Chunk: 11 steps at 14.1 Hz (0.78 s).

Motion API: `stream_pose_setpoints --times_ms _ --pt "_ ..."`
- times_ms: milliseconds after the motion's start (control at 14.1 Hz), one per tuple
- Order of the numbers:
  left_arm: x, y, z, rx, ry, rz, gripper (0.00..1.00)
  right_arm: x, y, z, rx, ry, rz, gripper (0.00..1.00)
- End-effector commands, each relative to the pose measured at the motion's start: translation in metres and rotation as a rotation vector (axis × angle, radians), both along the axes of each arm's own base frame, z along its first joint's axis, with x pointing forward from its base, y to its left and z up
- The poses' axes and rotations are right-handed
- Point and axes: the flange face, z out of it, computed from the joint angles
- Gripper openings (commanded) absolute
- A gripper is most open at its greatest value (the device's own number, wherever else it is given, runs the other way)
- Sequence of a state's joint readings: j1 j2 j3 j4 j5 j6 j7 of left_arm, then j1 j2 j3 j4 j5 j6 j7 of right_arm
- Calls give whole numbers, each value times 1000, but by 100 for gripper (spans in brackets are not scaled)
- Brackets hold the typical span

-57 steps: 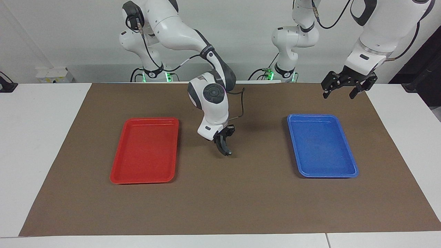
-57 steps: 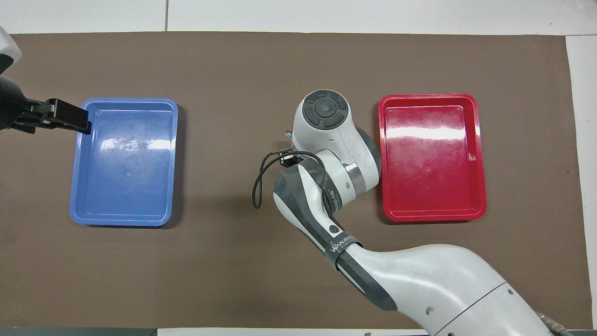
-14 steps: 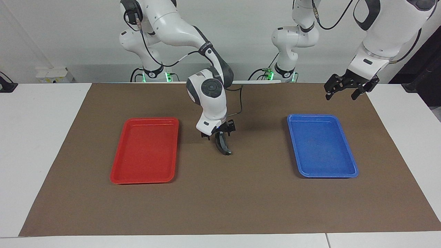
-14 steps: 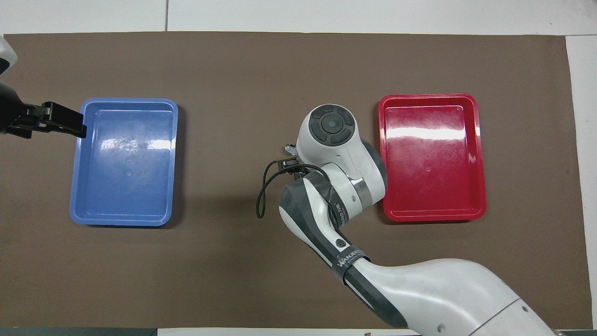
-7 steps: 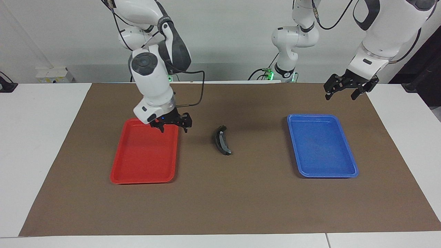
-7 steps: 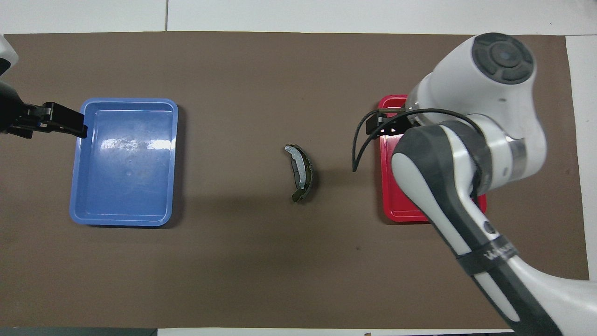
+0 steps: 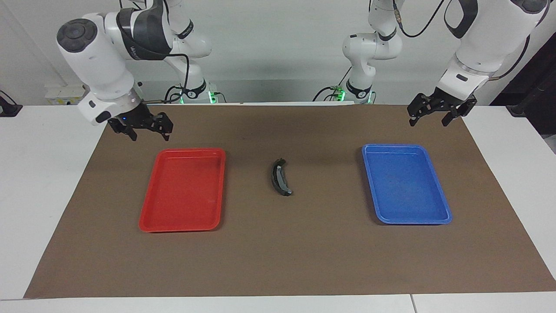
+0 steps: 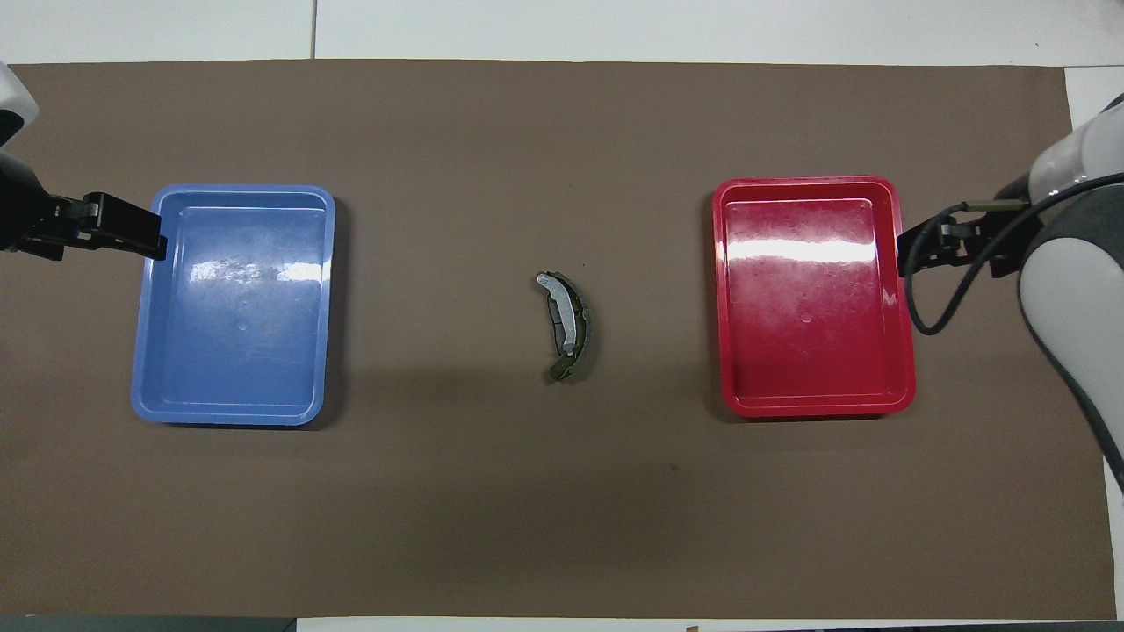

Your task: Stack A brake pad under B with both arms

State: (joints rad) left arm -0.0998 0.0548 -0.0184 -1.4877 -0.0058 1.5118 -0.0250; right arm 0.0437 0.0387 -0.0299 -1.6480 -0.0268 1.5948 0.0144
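B [image 7: 280, 178], the curved black pad with a grey lining, lies on the brown mat [image 7: 304, 261] midway between the two trays; from overhead B [image 8: 566, 325] shows a pale mark at its end farther from the robots. The A brake pad is hidden; I cannot make it out apart from B. My right gripper [image 7: 149, 132] hangs open and empty over the mat beside the red tray [image 7: 150, 215], well away from B. My left gripper [image 7: 427, 120] waits open and empty over the mat by the blue tray [image 7: 441, 215].
The red tray [image 8: 904, 386] toward the right arm's end and the blue tray [image 8: 145, 386] toward the left arm's end hold nothing. White tabletop [image 7: 43, 174] borders the mat.
The right gripper has let go of B, risen and swung away across the red tray to the mat's edge. B stays where it was set down. The left arm has not moved.
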Motion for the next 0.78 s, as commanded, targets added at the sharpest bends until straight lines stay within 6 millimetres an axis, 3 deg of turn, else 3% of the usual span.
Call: stream_pose_setpoints --times_ms 0,707 --pt "-5 -2 -1 -11 0 -10 100 -20 -19 12 -18 13 29 99" --pt "-6 -3 -5 -10 10 -8 100 -28 -25 13 -12 19 45 99"
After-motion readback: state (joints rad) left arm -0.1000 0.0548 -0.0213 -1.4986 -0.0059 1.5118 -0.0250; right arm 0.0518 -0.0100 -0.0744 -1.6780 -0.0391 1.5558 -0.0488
